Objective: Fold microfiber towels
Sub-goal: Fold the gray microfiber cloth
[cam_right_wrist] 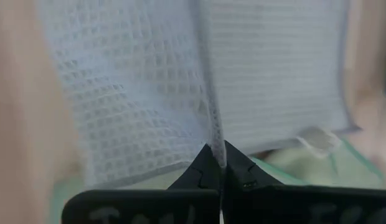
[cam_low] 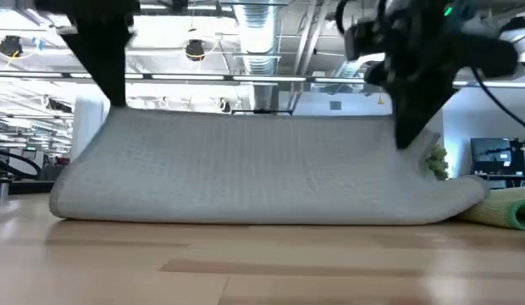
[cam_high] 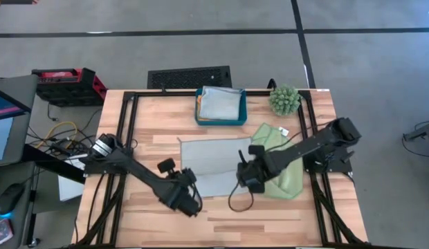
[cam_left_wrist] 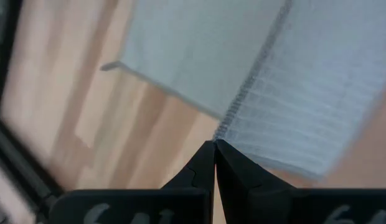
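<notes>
Looking at high view first: grey-blue towel [cam_high: 216,166] lies mid-table, long axis running left-right between the two arms. Left gripper [cam_high: 189,201] sits at its near-left corner, right gripper [cam_high: 248,181] at its near-right corner, so each arm is equally close to its own corner. Rest of the towel stretches away from both grippers toward the teal tray [cam_high: 221,119] at the far edge, which holds more cloths. Light green towel [cam_high: 280,166] lies under/beside the right arm, partly covered. Spiky plant [cam_high: 284,99] sits far right, well apart.

Low view: we see the near edge of the grey-blue towel lifted off the wooden table [cam_low: 262,263], sheet hanging up between both arms, far part on the wood. Green towel shows as a roll at the right.

Left wrist view: fingers pressed together, pinching the stitched hem right at the corner; cloth runs straight ahead of the tips.

Right wrist view: same story, fingers closed tight on the hem at the corner seam, weave spreads forward, green cloth peeking below.

Our read: both corners held, edge up, fold axis parallel to the line between grippers. Next move prob. carries the near edge fwd over the far edge; both arms need to travel together or the fold skews.
</notes>
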`<action>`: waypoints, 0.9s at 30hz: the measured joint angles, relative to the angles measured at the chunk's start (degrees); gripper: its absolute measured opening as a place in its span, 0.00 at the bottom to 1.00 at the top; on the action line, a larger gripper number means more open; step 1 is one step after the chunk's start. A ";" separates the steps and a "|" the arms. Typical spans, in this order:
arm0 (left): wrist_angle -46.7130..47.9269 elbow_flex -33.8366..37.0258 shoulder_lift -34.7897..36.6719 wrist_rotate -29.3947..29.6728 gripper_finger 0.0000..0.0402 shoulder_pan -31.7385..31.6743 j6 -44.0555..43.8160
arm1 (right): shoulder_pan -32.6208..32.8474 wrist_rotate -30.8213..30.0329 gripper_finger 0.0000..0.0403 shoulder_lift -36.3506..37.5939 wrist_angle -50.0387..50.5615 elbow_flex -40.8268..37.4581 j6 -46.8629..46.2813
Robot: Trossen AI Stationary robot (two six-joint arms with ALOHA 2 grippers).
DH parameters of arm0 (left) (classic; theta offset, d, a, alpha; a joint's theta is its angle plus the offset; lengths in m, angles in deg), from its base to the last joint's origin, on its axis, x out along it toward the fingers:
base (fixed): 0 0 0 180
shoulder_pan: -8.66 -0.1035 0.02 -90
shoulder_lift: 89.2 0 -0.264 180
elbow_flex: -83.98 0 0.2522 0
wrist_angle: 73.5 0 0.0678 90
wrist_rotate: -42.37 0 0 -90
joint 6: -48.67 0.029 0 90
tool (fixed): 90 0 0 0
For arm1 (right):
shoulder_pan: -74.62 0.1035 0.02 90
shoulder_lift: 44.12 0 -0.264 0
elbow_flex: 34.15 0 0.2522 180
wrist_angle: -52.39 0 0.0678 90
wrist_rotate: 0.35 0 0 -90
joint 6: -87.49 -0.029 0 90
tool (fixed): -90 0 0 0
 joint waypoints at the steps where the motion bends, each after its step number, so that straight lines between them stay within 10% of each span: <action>1: 0.19 1.15 0.01 0.19 0.00 -0.90 0.01 | -1.15 -0.81 0.02 0.00 0.03 -0.42 0.25; 27: -7.99 11.96 -0.03 5.88 0.00 -20.28 12.86 | -22.02 -6.06 0.03 0.00 -3.70 -4.54 14.98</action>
